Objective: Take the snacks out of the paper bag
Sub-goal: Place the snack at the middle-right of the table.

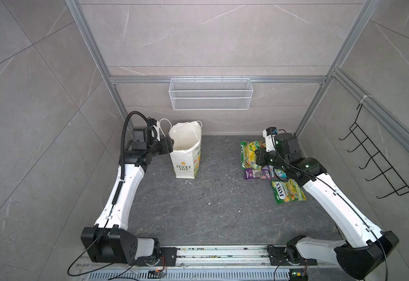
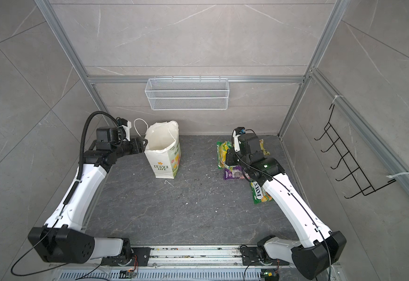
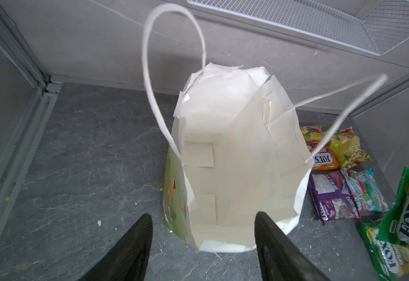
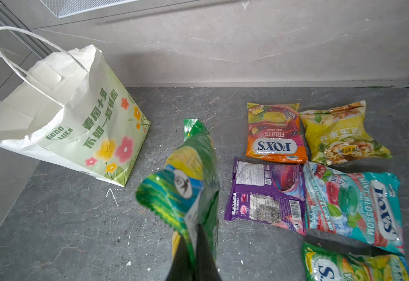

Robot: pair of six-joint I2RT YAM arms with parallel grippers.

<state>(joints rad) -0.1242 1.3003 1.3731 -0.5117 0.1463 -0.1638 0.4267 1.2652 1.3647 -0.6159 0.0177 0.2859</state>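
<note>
The paper bag (image 1: 185, 155) (image 2: 163, 155) stands upright at the back left, mouth open, and its inside (image 3: 235, 158) shows only white paper. My left gripper (image 3: 203, 233) (image 1: 171, 143) is open at the bag's left rim, holding nothing. My right gripper (image 4: 193, 243) (image 1: 259, 155) is shut on a green snack packet (image 4: 188, 180) (image 1: 249, 150), held well above the floor at the back right. Beside it on the floor lie an orange packet (image 4: 275, 136), a yellow one (image 4: 342, 136), a purple one (image 4: 266, 194) (image 1: 257, 174), a teal one (image 4: 354, 206) and a green FOX'S packet (image 1: 287, 192).
A white wire-mesh basket (image 1: 210, 93) hangs on the back wall above the floor. A black wire rack (image 1: 378, 165) sticks out from the right wall. Aluminium frame posts close in the back corners. Dark floor stretches between the bag and the packets.
</note>
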